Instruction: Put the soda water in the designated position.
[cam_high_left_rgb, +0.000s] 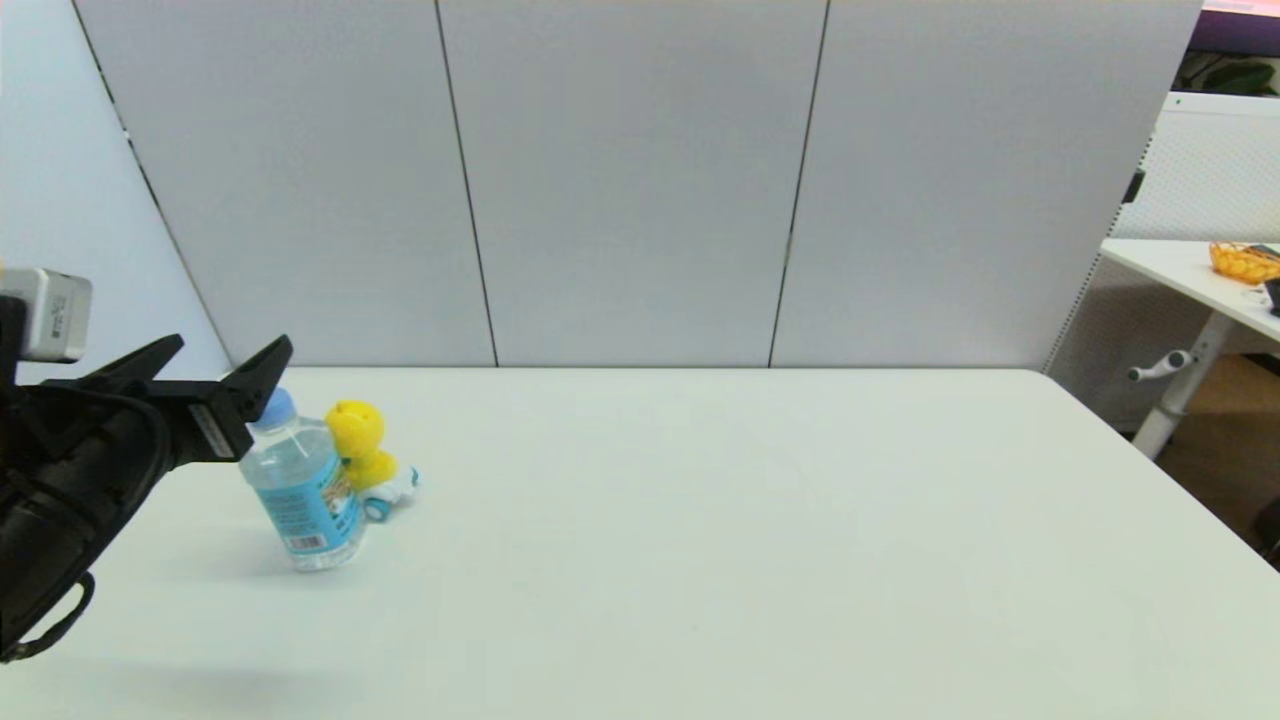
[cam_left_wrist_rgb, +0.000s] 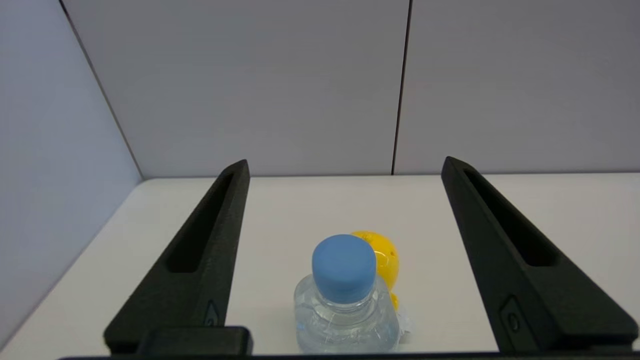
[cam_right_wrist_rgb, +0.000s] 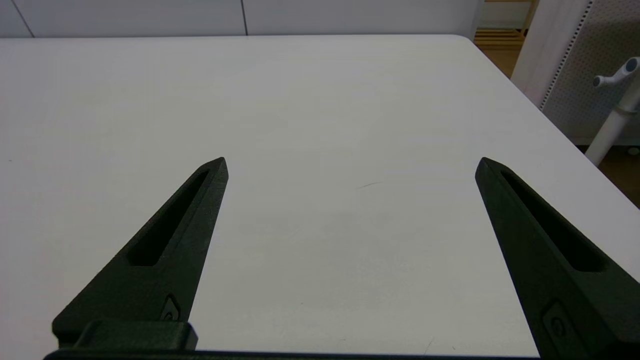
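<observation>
While the table (cam_high_left_rgb: 700, 550) held the upright soda water (cam_high_left_rgb: 303, 490) by the duck toy (cam_high_left_rgb: 362, 445), the left gripper (cam_high_left_rgb: 232, 358) hung spread short of the bottle, higher than its cap; closing there wouldn't touch it. Well away, the right gripper (cam_right_wrist_rgb: 350, 165) gaped idle.

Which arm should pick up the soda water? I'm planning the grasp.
Probably left: its open pincer hangs just short of the soda water, whose cap sits beyond and below its fingertips. The right pincer is open over bare table.
</observation>
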